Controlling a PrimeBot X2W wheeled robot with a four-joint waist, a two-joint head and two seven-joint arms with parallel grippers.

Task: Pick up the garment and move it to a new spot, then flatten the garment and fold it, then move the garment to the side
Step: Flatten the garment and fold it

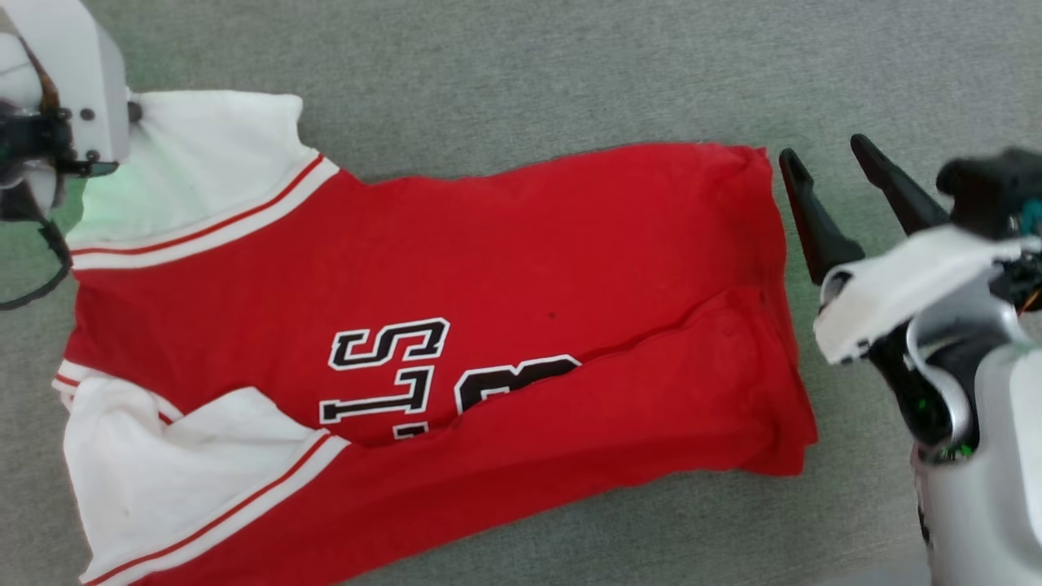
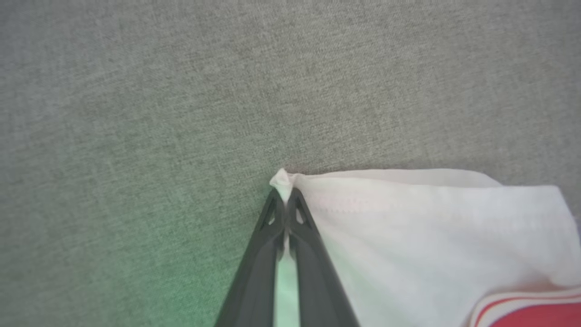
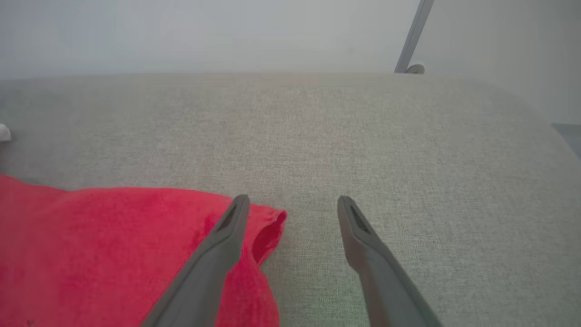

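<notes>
On the grey woven surface point(image 1: 521, 73) the garment point(image 1: 505, 260) lies spread sideways, collar end toward the robot's left and hem point(image 1: 777, 268) toward its right. The near long edge is turned up over the body, and this flap point(image 1: 619, 407) covers the lower part of the black lettering point(image 1: 391, 366). Near white sleeve point(image 1: 163, 480) is crumpled at the fold line. Far white sleeve point(image 1: 203, 163) sticks out fairly flat.

Left claw point(image 2: 284, 202): clenched on the very corner of the far sleeve. Left wrist view shows a small nub of white cloth pinched between the two dark fingers. Judged purpose: a corner grip steers the whole sleeve, so it can be drawn straight or swung in over the body without bunching.

Right claw point(image 1: 826, 155): released, fingers spread, grasping nothing. It sits just beside the far hem corner point(image 3: 270, 227). In the right wrist view one finger point(image 3: 218, 254) lies over the red edge, the other over bare surface. Whether it touches cloth I cannot tell.

Judgement: mid-fold. One lengthwise fold is in place and the far side is not yet brought over. The two claws look posted at opposite ends of the far edge to carry it across together.

Risk: the hem corner looks rolled and doubled, so the right claw may catch one layer only.
</notes>
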